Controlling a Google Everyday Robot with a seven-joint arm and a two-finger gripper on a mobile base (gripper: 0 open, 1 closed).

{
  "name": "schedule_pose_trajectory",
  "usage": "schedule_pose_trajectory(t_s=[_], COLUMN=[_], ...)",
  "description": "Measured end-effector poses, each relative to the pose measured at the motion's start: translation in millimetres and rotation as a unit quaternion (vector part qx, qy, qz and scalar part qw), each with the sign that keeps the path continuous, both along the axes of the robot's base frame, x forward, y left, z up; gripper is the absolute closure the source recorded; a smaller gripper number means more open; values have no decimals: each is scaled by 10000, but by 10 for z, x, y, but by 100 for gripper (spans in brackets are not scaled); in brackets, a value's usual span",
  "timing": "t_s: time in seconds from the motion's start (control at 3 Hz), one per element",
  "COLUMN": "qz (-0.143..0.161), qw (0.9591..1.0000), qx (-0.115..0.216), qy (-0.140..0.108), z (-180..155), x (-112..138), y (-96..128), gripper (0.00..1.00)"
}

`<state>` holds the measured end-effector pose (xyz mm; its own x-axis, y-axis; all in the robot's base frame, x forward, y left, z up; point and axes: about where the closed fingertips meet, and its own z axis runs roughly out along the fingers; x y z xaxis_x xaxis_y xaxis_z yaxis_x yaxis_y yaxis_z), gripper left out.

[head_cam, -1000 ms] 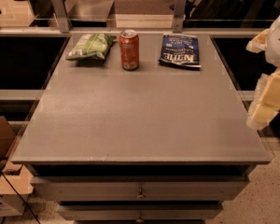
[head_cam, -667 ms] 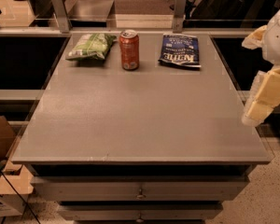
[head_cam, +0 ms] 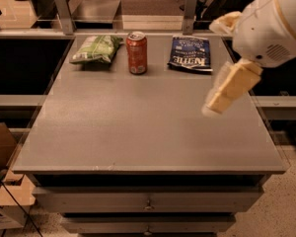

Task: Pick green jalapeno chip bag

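The green jalapeno chip bag (head_cam: 96,49) is a puffy light-green bag lying at the back left of the grey table (head_cam: 138,127). A red-orange soda can (head_cam: 136,52) stands upright just right of it. A flat dark blue chip bag (head_cam: 190,53) lies further right. My gripper (head_cam: 218,98) hangs from the white arm (head_cam: 271,23) at the right side, above the table's right part, well away from the green bag. It holds nothing.
Two metal posts (head_cam: 62,5) and a rail run along the table's back edge. Drawers (head_cam: 148,201) sit under the table front. Cardboard boxes (head_cam: 2,181) stand on the floor at the lower left.
My arm and gripper have moved left, from beyond the table's right edge to over its right part. The bags and the can have not moved.
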<state>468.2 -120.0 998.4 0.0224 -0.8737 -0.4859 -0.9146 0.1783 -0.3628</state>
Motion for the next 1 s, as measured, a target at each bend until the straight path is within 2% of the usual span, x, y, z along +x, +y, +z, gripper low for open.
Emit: schedule_pose_trajectory(t_s=[0.33,0.67,1.0], qz=[46,96,326], qw=[9995,9996,9973], qx=[261,55,-189], qy=[-155,-273,-635], z=[120,109,168], x=[28,56,314], y=[141,272,627], gripper=[0,0,0])
